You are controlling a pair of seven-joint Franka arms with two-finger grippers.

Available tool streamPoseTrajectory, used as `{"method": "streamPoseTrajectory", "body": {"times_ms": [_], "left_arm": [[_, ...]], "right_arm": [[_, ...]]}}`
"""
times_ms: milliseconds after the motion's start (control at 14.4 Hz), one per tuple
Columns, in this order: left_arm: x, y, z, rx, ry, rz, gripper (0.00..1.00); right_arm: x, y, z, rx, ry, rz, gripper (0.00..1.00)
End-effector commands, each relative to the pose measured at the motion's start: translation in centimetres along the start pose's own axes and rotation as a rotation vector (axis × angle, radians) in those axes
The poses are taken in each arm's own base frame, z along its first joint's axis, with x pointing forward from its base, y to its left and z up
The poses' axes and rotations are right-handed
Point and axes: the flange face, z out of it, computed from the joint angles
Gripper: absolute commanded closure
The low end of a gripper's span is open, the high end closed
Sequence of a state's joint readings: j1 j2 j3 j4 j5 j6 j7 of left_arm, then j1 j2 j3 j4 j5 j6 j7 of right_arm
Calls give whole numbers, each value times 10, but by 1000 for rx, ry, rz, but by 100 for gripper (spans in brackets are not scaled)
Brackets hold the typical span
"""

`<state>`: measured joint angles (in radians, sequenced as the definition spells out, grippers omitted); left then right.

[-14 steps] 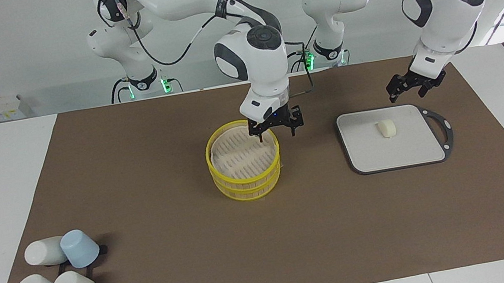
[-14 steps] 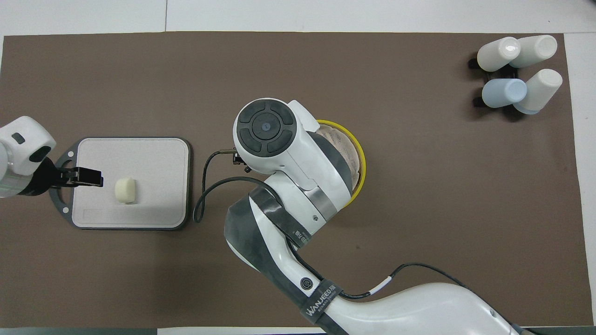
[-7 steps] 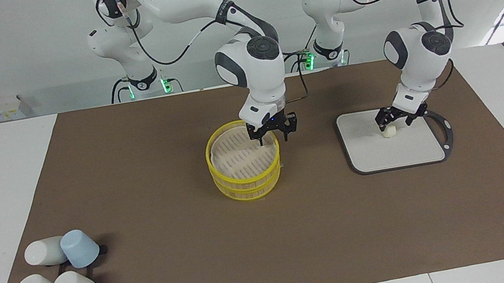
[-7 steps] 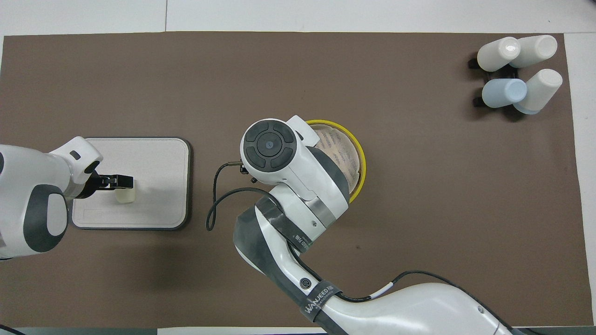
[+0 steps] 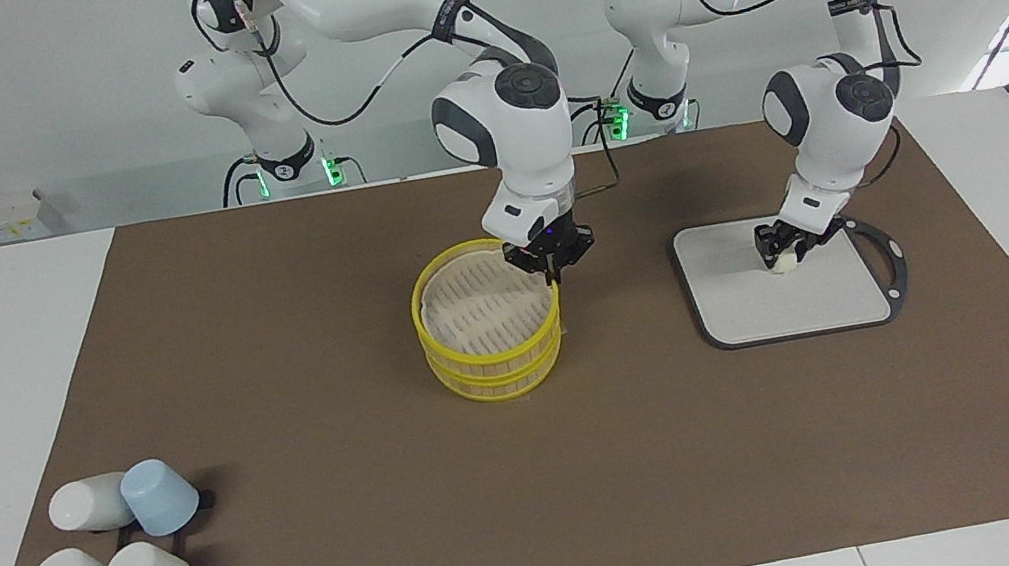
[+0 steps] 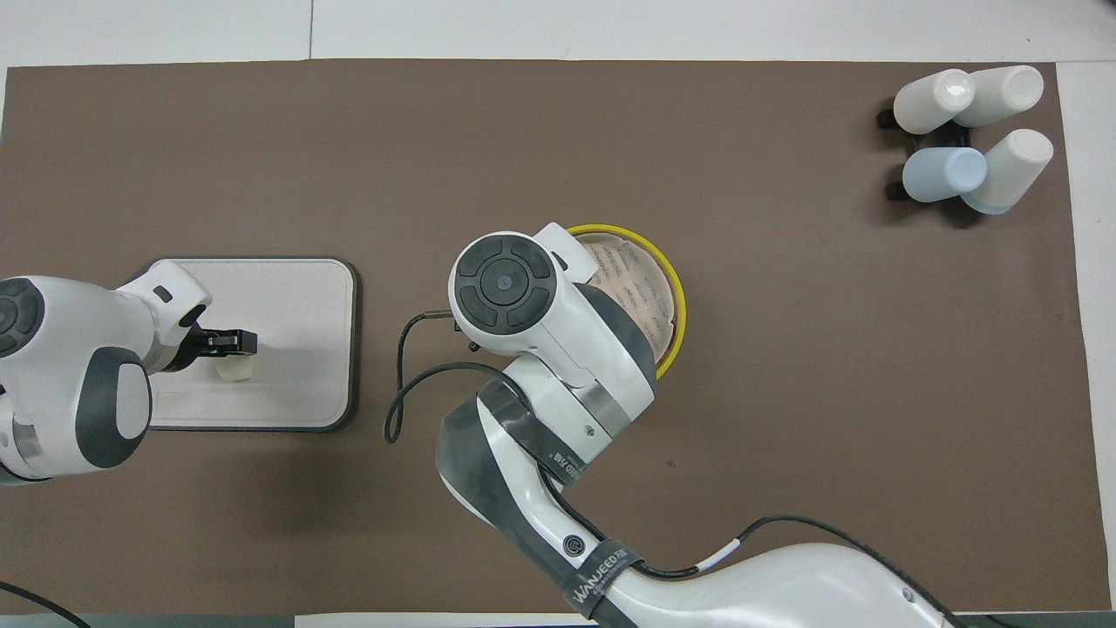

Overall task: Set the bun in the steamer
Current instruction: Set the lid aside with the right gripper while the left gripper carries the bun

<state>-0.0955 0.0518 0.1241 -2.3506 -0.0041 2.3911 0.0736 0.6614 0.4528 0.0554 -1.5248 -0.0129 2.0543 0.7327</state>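
The bun (image 5: 779,264) is a small pale cream lump on the grey board (image 5: 821,299); it also shows in the overhead view (image 6: 234,372). My left gripper (image 5: 781,249) is down on the board with its fingers closed around the bun; it also shows in the overhead view (image 6: 235,344). The two-tier yellow steamer (image 5: 479,312) stands mid-table, with its lid on (image 6: 641,279). My right gripper (image 5: 550,264) is at the steamer's rim on the side toward the board, its fingers pinched on the rim. In the overhead view that gripper is hidden under its own wrist.
Several white and blue cups (image 5: 116,547) lie at the right arm's end of the table, farther from the robots than the steamer; they also show in the overhead view (image 6: 968,139). A brown mat (image 5: 348,510) covers the table.
My left gripper came down onto the board and closed around the bun. My right gripper lowered onto the steamer's rim and its fingers closed from open.
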Motion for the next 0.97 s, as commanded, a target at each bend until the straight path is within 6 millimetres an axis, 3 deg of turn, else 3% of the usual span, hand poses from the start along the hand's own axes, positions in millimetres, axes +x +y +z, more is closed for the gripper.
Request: {"method": "streamPoseTrajectory", "body": {"times_ms": [0, 138, 208, 277, 346, 485, 623, 831, 900], "left_arm": [[-9, 1, -3, 3, -24, 2, 73], [0, 1, -18, 3, -47, -6, 73], [12, 2, -39, 0, -73, -13, 73], [25, 4, -63, -4, -100, -35, 73], [40, 19, -91, -19, -108, -64, 73], [69, 76, -136, -46, -113, -157, 73], [88, 168, -168, -63, -72, -293, 73], [73, 302, -188, -128, 15, -402, 73], [56, 347, -177, -155, 47, -389, 73]], "right_arm": [[-3, 7, -9, -20, -11, 4, 100], [12, 13, -42, -43, -22, 6, 100], [21, 25, -58, -56, -35, -11, 100], [34, 49, -71, -75, -60, -38, 100], [43, 76, -92, -84, -75, -67, 100], [47, 130, -129, -117, -136, -70, 100], [52, 195, -158, -134, -201, -86, 100], [58, 297, -196, -118, -266, -128, 100], [59, 328, -201, -109, -285, -142, 100]]}}
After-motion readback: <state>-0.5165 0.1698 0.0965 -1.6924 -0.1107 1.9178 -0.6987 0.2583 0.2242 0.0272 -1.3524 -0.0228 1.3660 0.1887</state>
